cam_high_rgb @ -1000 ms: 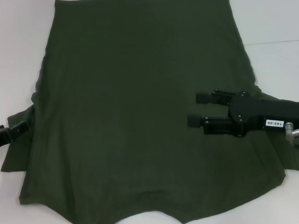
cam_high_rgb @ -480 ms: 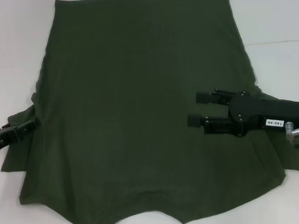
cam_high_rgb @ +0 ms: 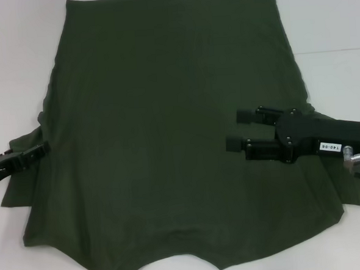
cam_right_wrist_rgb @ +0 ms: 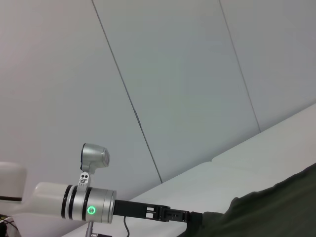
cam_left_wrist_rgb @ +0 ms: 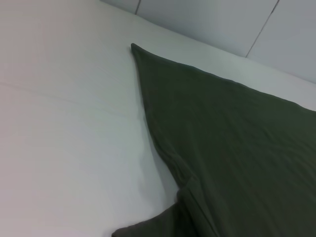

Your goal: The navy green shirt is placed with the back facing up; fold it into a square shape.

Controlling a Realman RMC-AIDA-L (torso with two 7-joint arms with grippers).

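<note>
I have the navy green shirt (cam_high_rgb: 174,141) spread flat on the white table (cam_high_rgb: 338,15), plain side up, and no tray or bin shows in my views. The cloth is matte, soft-looking cotton, a dark olive trapezoid narrowing at the far hem, with short sleeves poking out at both sides and the curved neckline at the near edge. A few shallow creases run along its left side seam.

My right gripper (cam_high_rgb: 238,130) sits over the shirt's right half, black and boxy, its two fingers (cam_high_rgb: 247,115) spread apart with nothing between them. Just past the tips lies the smooth middle of the shirt; behind the fingers, towards the wrist, is the right sleeve.

My left gripper (cam_high_rgb: 44,147) reaches in at the left sleeve, its tip at the shirt's side edge. I cannot tell whether its fingers are apart or together.

From the left wrist I see the shirt (cam_left_wrist_rgb: 232,148) lying on the smooth table (cam_left_wrist_rgb: 64,123), its hem corner a sharp point.
</note>
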